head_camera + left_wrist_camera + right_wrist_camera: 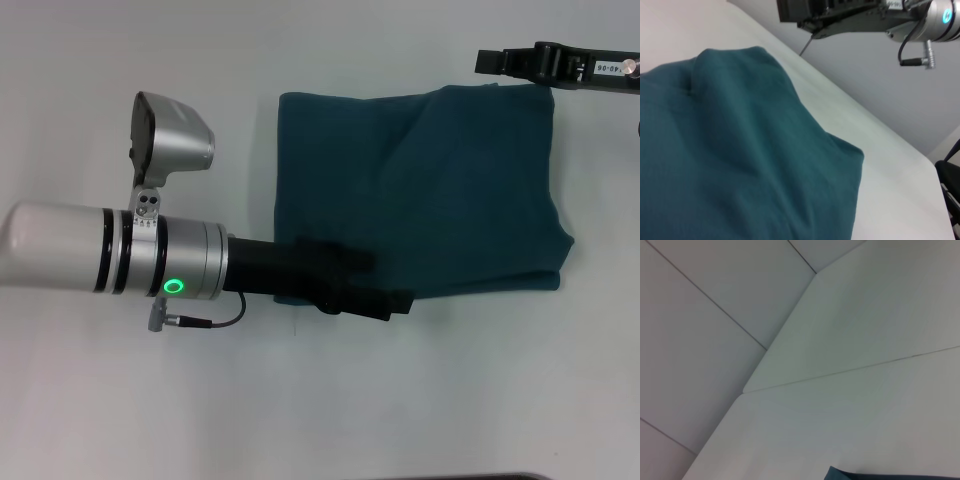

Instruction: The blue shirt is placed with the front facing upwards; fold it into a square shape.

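Most of the folding looks done, judging by how things lie: the blue shirt (430, 190) sits on the white table (300, 410) as a compact, roughly square stack, approx. centre-right in the head view. No sleeves stick out, and no chest print or neck label shows, only plain teal cloth, so the printed front seems tucked inside.

What's left, prob.: tidying. The stack isn't crisp. Its right edge bulges out near the bottom corner, a lower layer peeks out along the near edge, and soft diagonal creases run across the top. The left wrist view shows the fabric mounded, w/ a rumpled corner (852, 152) where layers don't line up.

Left gripper (385, 300) reaches in low over the near-left edge of the shirt, touching or just above the cloth. Its fingers are wide open, so they pinch no fabric.

Right gripper (500, 62) is at the far right corner of the shirt, just beyond its edge; open or closed, cannot tell. Its wrist cam shows mostly bare table plus a sliver of teal (880, 475).
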{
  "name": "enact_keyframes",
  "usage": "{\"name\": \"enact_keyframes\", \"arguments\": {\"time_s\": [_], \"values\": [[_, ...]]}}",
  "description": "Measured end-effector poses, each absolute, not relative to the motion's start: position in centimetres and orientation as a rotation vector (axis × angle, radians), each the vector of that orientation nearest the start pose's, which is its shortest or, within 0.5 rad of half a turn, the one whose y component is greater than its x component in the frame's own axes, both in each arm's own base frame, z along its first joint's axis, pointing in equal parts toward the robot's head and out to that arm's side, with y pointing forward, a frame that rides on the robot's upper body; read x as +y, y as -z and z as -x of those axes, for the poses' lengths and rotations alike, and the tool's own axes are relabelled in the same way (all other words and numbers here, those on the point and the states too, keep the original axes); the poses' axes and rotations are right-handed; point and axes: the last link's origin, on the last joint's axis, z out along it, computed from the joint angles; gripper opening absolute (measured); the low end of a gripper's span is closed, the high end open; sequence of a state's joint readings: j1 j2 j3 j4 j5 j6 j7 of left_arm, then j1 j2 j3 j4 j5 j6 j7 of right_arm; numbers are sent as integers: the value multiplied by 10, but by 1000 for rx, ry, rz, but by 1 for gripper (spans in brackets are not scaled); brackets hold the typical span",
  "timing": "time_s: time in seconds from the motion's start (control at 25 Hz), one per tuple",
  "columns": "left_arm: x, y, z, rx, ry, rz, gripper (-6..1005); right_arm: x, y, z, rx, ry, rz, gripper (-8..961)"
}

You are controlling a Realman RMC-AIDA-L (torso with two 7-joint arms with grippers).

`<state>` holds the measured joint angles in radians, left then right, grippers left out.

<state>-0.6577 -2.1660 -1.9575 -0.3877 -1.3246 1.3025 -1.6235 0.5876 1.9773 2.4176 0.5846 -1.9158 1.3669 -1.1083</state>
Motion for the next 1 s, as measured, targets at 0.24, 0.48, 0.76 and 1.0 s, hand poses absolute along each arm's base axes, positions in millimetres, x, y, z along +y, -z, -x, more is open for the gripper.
{"name": "enact_keyframes", "arguments": {"time_s": [0.24,0.48,0.76,1.0], "values": [[300,117,212,-1058,583,3017,951,375,-34,-274,1458,-781,2329,33],[298,80,201,-1029,748,3065,951,374,-36,-276,1457,-776,2324,35],[324,36,230,-1291,710,2814,952,373,-37,-279,1460,-768,2321,37],[334,21,255,-1450,604,2659,952,373,-38,-280,1454,-763,2322,39]]}}
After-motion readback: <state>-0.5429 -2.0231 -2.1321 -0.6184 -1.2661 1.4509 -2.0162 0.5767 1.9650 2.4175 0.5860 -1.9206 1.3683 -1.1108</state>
